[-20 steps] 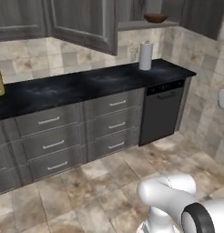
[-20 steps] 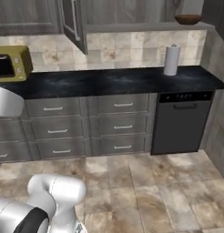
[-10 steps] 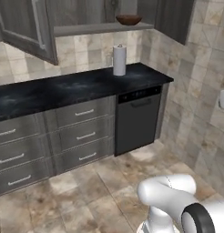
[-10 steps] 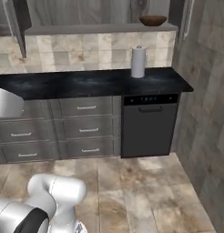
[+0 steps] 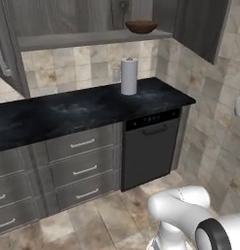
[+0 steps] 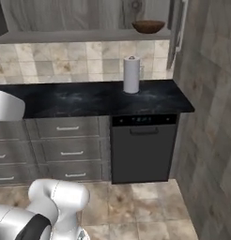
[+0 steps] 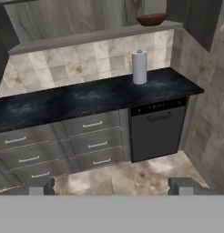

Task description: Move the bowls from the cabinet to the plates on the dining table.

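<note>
A dark brown wooden bowl [image 5: 141, 26] [image 6: 149, 26] [image 7: 151, 19] sits at the right end of the grey shelf [image 5: 88, 38] [image 6: 80, 36] [image 7: 86, 38] inside the open cabinet, whose doors [image 5: 200, 24] [image 6: 177, 28] stand swung out. My gripper [image 7: 111, 186] is open with nothing between its fingertips [image 7: 38, 186]. It is held back from the counter, far below and short of the bowl. The plates and the dining table are out of view.
A white paper towel roll [image 5: 129, 75] [image 6: 131, 75] [image 7: 140, 67] stands on the black counter [image 5: 83, 110] under the bowl. Below are grey drawers [image 5: 83, 168] and a dark dishwasher [image 5: 149, 151] [image 6: 143, 150]. A tiled wall [image 6: 206, 117] closes the right side.
The whole picture has slid left and grown larger, so the base has moved; the shelf with the bowl now sits nearer the middle. The gripper stays open.
</note>
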Tool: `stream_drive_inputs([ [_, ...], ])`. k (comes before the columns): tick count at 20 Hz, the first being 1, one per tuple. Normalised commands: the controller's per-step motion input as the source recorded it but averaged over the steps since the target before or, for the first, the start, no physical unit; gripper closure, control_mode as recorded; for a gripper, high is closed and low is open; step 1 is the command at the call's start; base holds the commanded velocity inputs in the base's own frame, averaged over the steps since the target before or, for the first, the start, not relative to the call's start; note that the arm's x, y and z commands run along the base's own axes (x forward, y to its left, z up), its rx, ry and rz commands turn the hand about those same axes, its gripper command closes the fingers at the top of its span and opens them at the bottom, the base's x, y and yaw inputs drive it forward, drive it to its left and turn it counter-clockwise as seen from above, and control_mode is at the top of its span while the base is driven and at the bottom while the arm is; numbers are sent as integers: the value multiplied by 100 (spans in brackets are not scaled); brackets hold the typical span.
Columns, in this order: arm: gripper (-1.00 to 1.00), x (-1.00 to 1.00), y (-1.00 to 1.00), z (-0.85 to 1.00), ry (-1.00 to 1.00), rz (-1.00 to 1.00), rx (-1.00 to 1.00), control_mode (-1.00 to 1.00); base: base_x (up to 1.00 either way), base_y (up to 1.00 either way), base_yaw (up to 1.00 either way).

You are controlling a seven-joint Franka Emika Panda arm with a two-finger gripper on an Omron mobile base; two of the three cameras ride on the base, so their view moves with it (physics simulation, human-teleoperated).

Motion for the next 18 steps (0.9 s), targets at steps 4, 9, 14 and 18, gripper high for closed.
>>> stream_drive_inputs([
  [4,-100,0,0,0,0,0,0,100,100,-28,12],
  [9,-100,0,0,0,0,0,0,100,100,-28,12],
  [14,-100,0,0,0,0,0,0,100,100,-28,12],
  [18,-100,0,0,0,0,0,0,100,100,-26,12],
])
